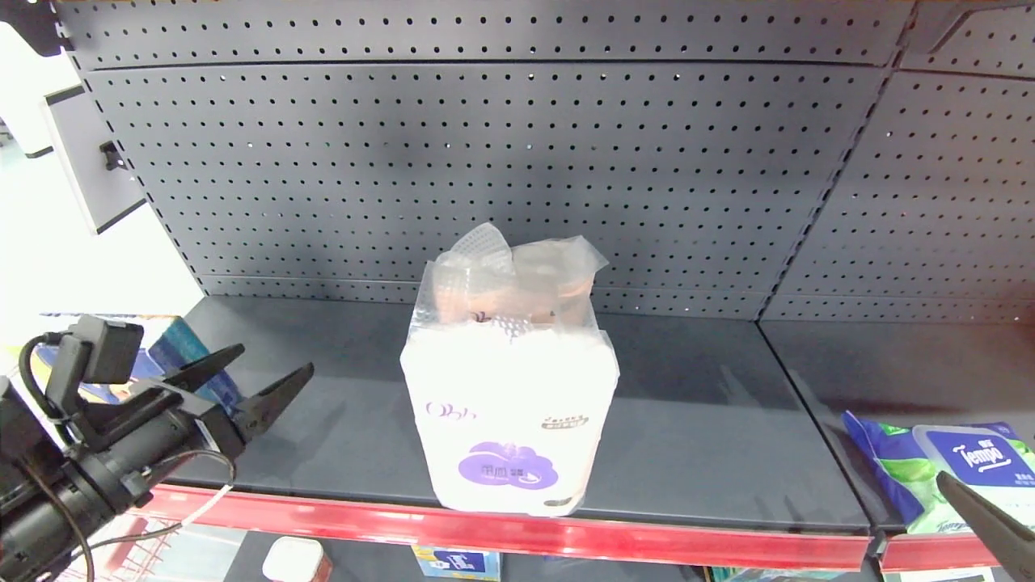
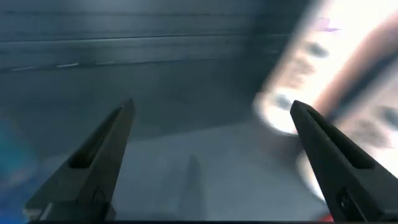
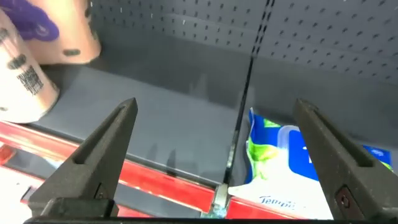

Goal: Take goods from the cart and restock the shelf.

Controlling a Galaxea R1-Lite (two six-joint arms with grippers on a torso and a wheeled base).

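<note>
a white plastic-wrapped tissue pack with purple print is set upright on the dark grey metal shelf. the left end effector and right end effector are held wide.

A white pack of toilet paper stands upright near the front of the gray shelf. The left claw hangs open at its 9 o'clock, not touching. A blue and green pack lies at 4 o'clock.

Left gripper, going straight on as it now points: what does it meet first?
Probably the grey shelf board, then the perforated back panel; the white plastic-wrapped paper pack sits just beside that line, depth unclear.
</note>
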